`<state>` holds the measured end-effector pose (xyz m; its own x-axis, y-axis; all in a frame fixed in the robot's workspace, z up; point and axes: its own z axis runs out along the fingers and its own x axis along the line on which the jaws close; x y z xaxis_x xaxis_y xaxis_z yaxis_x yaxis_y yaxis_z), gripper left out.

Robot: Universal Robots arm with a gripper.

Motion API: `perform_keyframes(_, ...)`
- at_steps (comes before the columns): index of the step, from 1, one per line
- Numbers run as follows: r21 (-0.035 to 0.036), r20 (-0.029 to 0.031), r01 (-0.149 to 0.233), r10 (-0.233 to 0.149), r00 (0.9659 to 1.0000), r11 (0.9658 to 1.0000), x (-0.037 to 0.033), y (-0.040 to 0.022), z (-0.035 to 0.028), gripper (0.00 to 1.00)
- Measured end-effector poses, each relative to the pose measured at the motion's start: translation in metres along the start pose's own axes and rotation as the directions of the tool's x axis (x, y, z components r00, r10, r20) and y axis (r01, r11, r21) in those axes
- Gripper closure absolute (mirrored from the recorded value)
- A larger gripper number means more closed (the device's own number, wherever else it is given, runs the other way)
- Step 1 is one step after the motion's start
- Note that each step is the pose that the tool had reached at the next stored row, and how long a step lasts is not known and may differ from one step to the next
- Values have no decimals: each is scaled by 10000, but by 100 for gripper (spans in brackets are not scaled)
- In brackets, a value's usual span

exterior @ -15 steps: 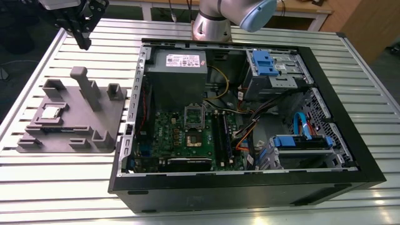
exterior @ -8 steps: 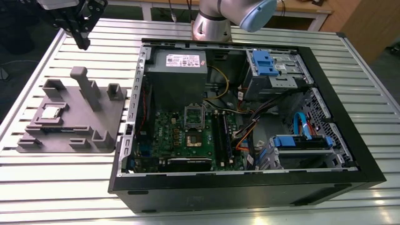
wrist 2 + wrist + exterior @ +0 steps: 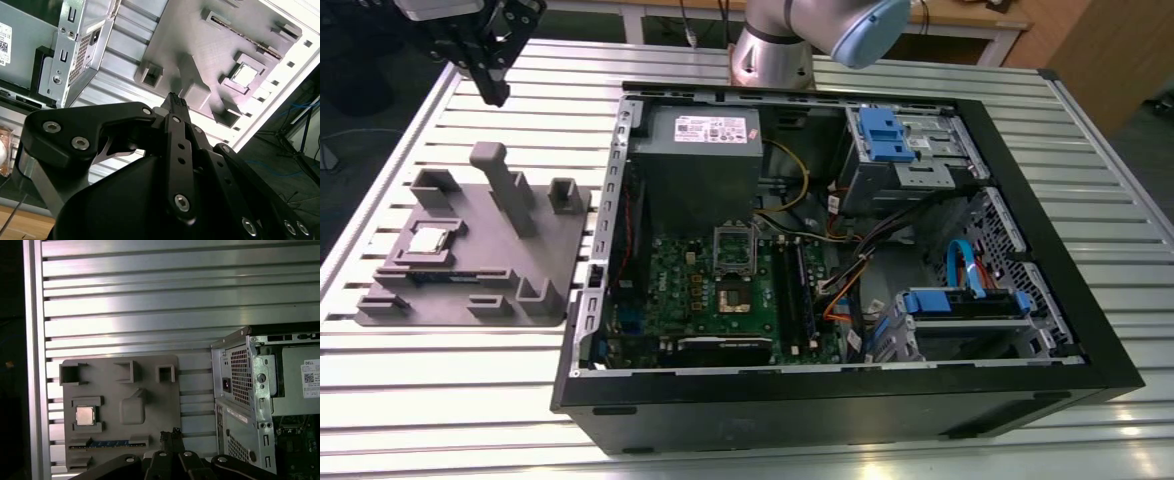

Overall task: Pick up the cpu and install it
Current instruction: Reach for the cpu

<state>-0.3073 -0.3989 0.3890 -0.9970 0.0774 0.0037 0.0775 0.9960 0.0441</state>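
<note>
The tool (image 3: 495,92), pinched together and empty, hangs well above the plate (image 3: 550,250), the cpu (image 3: 427,240) lying flat on the side away from the case (image 3: 854,395)

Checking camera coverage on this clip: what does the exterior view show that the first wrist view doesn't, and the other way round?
Exterior view: the inside of the open computer case, with the motherboard and the blue drive brackets, plus the arm's base behind the case.
First wrist view: the case's perforated rear panel.
Both: the grey fixture plate with the cpu lying in its recess, the slatted table, and the gripper hovering apart from the cpu, jaws close together and empty.
</note>
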Motion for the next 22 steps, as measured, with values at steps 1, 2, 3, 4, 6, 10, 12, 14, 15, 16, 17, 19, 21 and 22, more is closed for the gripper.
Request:
perform_keyframes(1,0,1,0,0,10000,10000,2,0,0,90)
perform_keyframes(2,0,0,0,0,10000,10000,5,0,0,90)
perform_keyframes(3,0,0,0,0,10000,10000,6,-1,0,90)
perform_keyframes(4,1,0,0,0,10000,10000,19,-2,1,90)
perform_keyframes(6,0,0,0,0,10000,10000,37,-3,2,90)
perform_keyframes(10,0,0,0,0,10000,10000,45,-4,2,90)
perform_keyframes(12,0,0,-1,1,10000,10000,56,-5,3,90)
perform_keyframes(14,0,-1,-1,1,10000,10000,60,-5,3,90)
perform_keyframes(15,-1,-1,-1,1,10000,10000,61,-5,4,90)
perform_keyframes(16,1,-20,-2,2,10000,10000,66,-5,4,90)
perform_keyframes(17,1,-33,-2,2,10000,10000,71,-6,5,90)
perform_keyframes(19,1,-37,-2,2,10000,10000,74,-6,5,90)
perform_keyframes(21,1,-41,-3,3,10000,10000,79,-6,5,90)
perform_keyframes(22,1,-41,-2,2,10000,10000,81,-7,5,90)
